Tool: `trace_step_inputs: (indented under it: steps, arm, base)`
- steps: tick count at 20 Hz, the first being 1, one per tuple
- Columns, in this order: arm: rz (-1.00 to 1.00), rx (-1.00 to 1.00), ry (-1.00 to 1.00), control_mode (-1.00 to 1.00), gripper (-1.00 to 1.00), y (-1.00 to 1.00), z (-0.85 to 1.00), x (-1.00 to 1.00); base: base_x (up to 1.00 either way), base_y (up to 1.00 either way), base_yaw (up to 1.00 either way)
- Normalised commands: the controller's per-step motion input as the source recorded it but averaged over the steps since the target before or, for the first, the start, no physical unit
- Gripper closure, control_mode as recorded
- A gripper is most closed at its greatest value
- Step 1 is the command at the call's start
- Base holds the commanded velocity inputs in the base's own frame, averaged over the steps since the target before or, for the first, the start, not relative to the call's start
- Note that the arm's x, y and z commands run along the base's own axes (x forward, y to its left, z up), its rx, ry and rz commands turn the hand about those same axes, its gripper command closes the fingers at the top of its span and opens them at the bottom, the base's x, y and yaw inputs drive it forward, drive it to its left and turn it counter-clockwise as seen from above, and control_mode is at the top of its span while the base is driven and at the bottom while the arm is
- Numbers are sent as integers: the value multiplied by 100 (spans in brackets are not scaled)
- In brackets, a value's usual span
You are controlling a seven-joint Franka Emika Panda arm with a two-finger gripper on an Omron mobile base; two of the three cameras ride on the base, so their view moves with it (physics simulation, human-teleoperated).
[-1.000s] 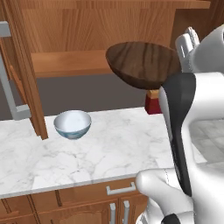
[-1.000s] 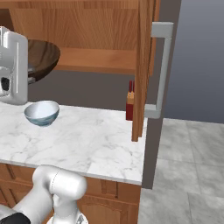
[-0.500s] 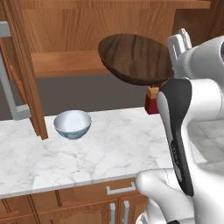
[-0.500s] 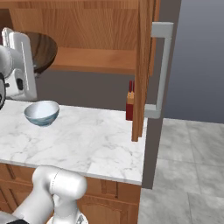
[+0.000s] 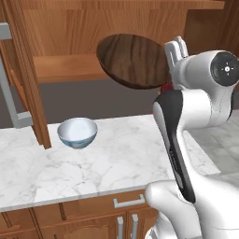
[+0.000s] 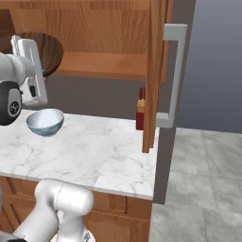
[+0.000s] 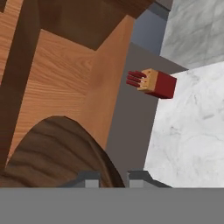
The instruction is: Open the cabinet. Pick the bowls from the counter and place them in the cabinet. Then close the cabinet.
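**Wooden bowl up at cabinet shelf**

I'm holding the wooden bowl (image 5: 134, 59) in the gripper (image 5: 175, 58), fingers pinching its rim on the right side; bowl's tilting on edge, hanging in front of the cabinet (image 5: 74, 32) shelf w/ both doors standing open. White bowl (image 5: 77, 133) is sitting on the counter (image 5: 116, 158), below the cabinet & well apart from the hand. Red knife block (image 6: 140, 115) is standing on the counter under the cabinet's right door.

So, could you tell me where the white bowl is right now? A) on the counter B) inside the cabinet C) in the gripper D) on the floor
A: the white bowl sits upright on the marble counter, while the gripper holds the wooden bowl.
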Motion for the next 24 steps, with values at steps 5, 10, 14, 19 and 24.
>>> trace_step_inputs:
  steps: [5,10,14,19,24]
  arm:
    - [0,0,-6,-100,100,22,0,35]
    - [0,0,-1,-100,100,22,0,35]
    - [0,0,0,-100,100,23,0,41]
    - [0,0,0,-100,100,25,0,42]
    - [0,0,0,-100,100,30,0,45]
  base:
    - [0,0,0]
    - [0,0,0]
    - [0,0,0]
    - [0,0,0]
    - [0,0,0]
